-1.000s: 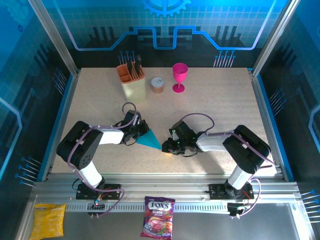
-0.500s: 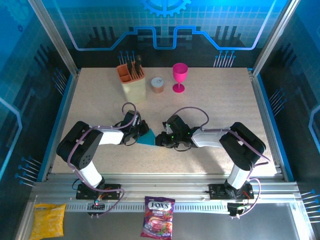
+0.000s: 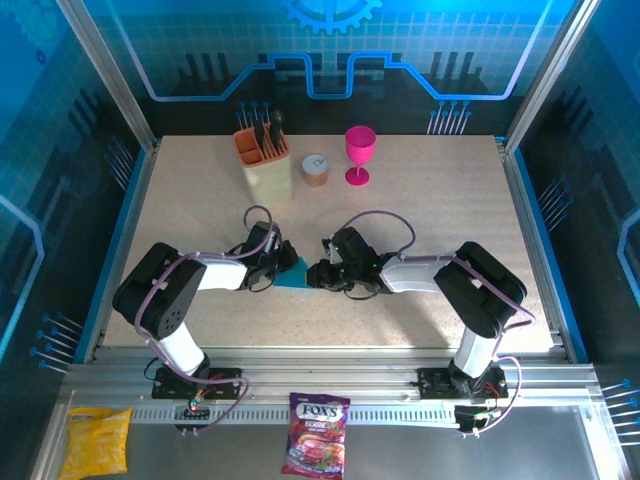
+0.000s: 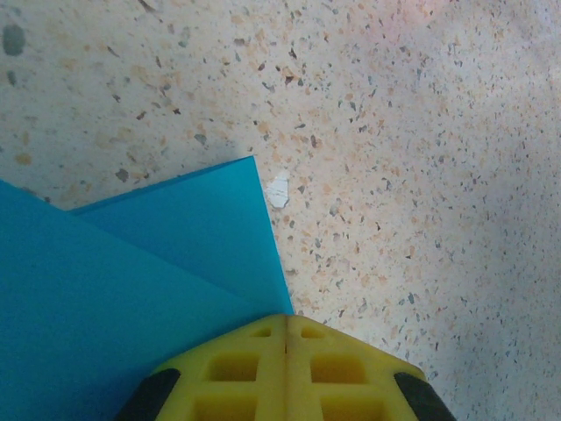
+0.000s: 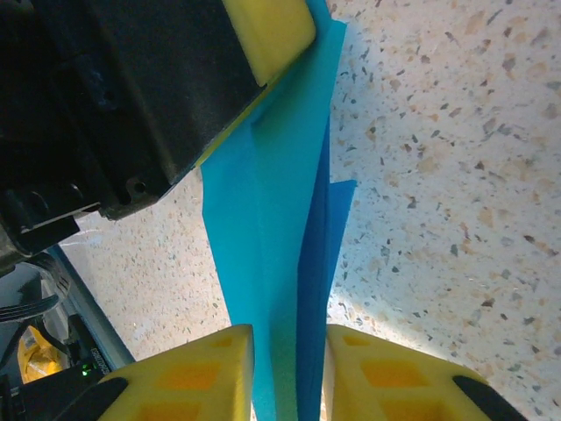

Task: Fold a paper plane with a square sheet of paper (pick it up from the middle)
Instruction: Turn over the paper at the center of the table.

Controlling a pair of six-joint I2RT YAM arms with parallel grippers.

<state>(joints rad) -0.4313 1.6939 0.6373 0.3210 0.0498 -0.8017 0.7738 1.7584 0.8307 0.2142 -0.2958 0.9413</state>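
The cyan-blue sheet of paper point(image 3: 296, 277), folded into layers, lies near the table's middle between my two grippers. My left gripper point(image 3: 285, 263) is shut, and its joined yellow tips point(image 4: 285, 320) rest on the paper point(image 4: 131, 289) near its right edge. My right gripper point(image 3: 318, 273) comes in from the right. In the right wrist view its yellow fingers point(image 5: 289, 338) are closing around a raised, pinched-up fold of the paper point(image 5: 272, 219) that fills the gap between them. The left gripper's finger point(image 5: 267, 31) sits on the paper's far end.
At the back stand a beige holder point(image 3: 265, 165) with dark utensils, a small round tin point(image 3: 315, 170) and a pink goblet point(image 3: 359, 153). A purple candy bag point(image 3: 316, 445) and a yellow snack bag point(image 3: 95, 440) lie on the metal ledge in front of the arms' bases.
My right gripper has moved left and slightly up along the paper from its right tip, close to the left gripper. The left arm has stayed put.
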